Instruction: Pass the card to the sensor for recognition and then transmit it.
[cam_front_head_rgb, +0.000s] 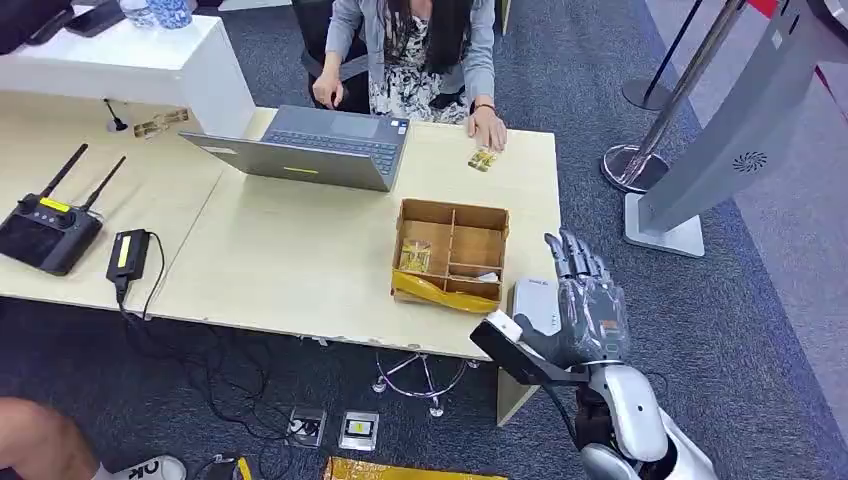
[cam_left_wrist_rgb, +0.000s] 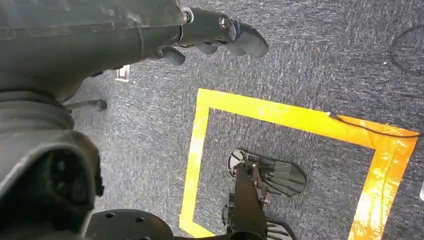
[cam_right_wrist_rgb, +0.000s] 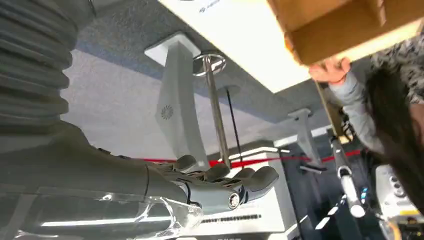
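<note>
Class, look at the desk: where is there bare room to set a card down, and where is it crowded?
Free: the tabletop between the laptop and the compartment box, and left of that box. Crowded: the far edge by the person's hand, and the corner under the right hand.

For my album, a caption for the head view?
Robot's open right hand raised beside a divided box on the desk.

A divided box (cam_front_head_rgb: 452, 252) sits on the desk (cam_front_head_rgb: 290, 260), right of the laptop (cam_front_head_rgb: 320, 148).

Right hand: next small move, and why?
Probably reach forward-left to the wooden box and go for a card. The right hand hovers open and empty at the table's near right corner, beside the box.
</note>
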